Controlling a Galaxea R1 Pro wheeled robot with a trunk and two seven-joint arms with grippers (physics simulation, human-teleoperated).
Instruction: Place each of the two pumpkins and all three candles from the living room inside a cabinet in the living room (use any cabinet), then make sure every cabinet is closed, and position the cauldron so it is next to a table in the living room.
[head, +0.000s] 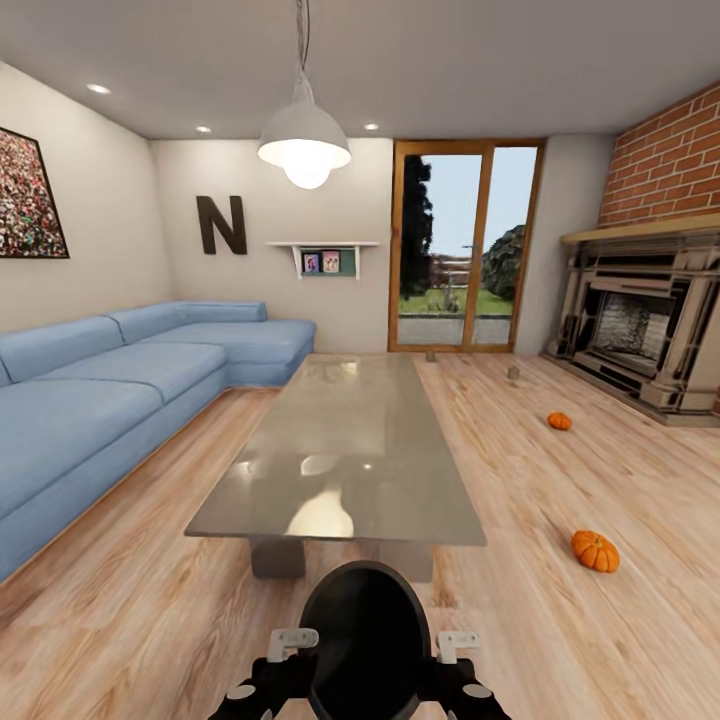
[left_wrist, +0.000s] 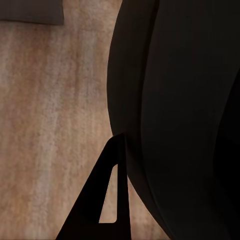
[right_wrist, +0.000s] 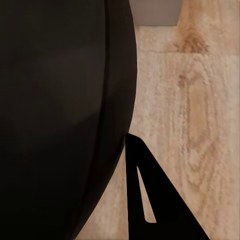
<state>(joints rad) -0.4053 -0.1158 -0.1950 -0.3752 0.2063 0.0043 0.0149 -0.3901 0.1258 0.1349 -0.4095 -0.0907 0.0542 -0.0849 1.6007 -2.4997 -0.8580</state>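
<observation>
I'm facing the grey table (head: 340, 440), two pumpkins (head: 595, 550) (head: 559, 421) on the floor (head: 520, 450) to its right. Both arms hold the black cauldron between them; I can't tell how wide either gripper is.

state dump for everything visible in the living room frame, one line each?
Nearer bright-orange ribbed pumpkin: on the wood floor, right of the table.
Farther orange pumpkin: on the floor, toward the fireplace.
Two small grey candle stubs: upright on the floor near the glass door.
White pendant lamp: lit.
Wood-framed glass door: shut.
Long grey glossy table: top bare.
Both jaws: cannot tell.
</observation>
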